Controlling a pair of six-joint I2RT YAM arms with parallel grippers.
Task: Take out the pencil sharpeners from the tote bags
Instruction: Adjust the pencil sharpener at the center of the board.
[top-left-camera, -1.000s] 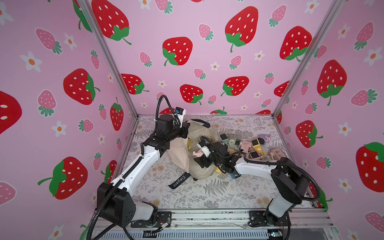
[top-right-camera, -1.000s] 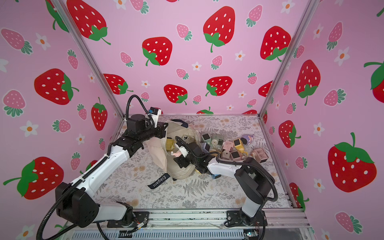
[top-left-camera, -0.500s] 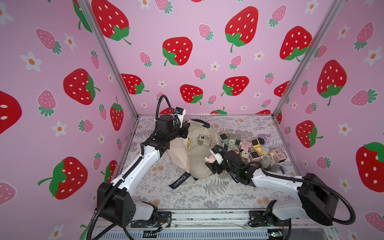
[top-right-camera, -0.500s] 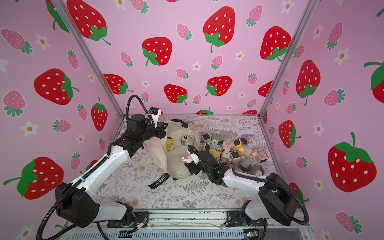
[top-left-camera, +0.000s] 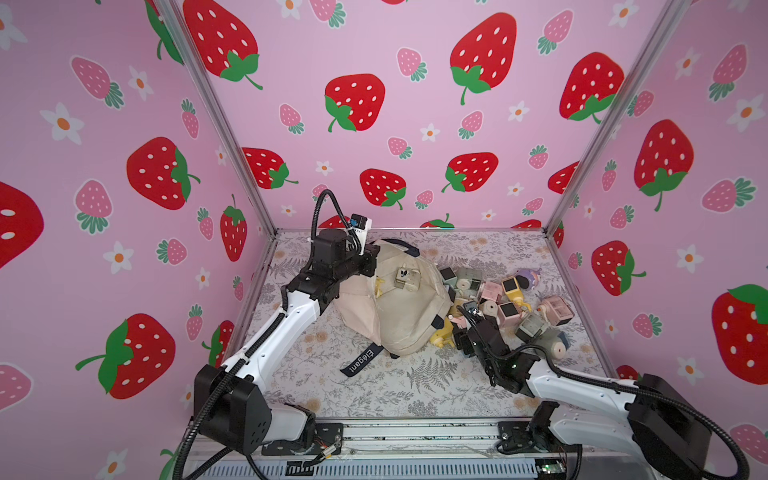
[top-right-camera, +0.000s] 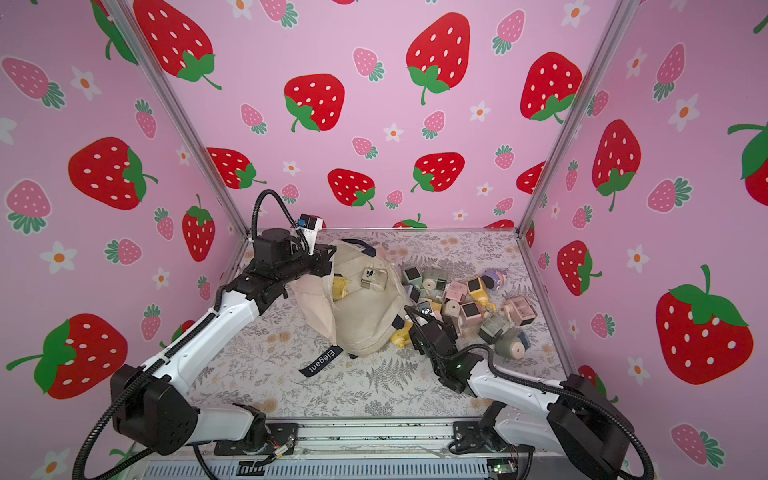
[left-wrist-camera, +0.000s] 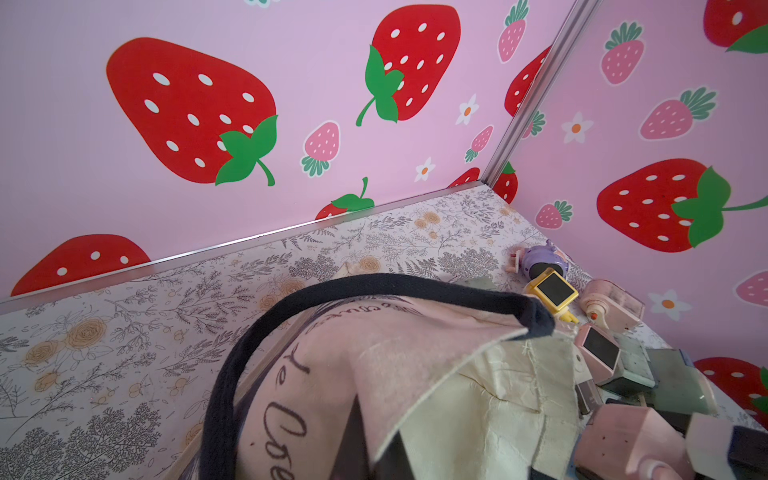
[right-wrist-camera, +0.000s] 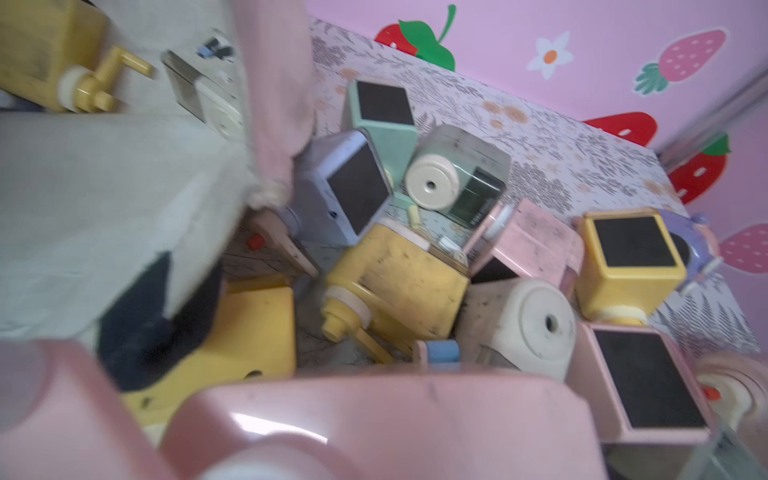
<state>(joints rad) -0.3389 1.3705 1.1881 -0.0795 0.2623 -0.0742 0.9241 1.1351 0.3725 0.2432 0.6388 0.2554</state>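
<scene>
On the flowered tabletop (top-left-camera: 374, 395), the cream tote bag (top-left-camera: 399, 320) is seen slumped with its mouth turned upward. Its far rim is pinched by the left tool (top-left-camera: 372, 261), whose jaws are pressed together on the cloth just as they were a second ago. Inside the mouth, a sage sharpener (top-left-camera: 405, 279) and a yellow sharpener (top-right-camera: 340, 287) are still left. The right tool (top-left-camera: 460, 326), which was reaching into that mouth a second ago, has been drawn out to the bag's right side. It is now held low at the near edge of the heap of pencil sharpeners (top-left-camera: 503, 299) beside the bag. A pink sharpener (right-wrist-camera: 374, 419) is gripped between its widely spread jaws and fills the blurred foreground of the right wrist view. The dark lettered strap (top-left-camera: 359, 360) has not been moved from the bag's near side.
</scene>
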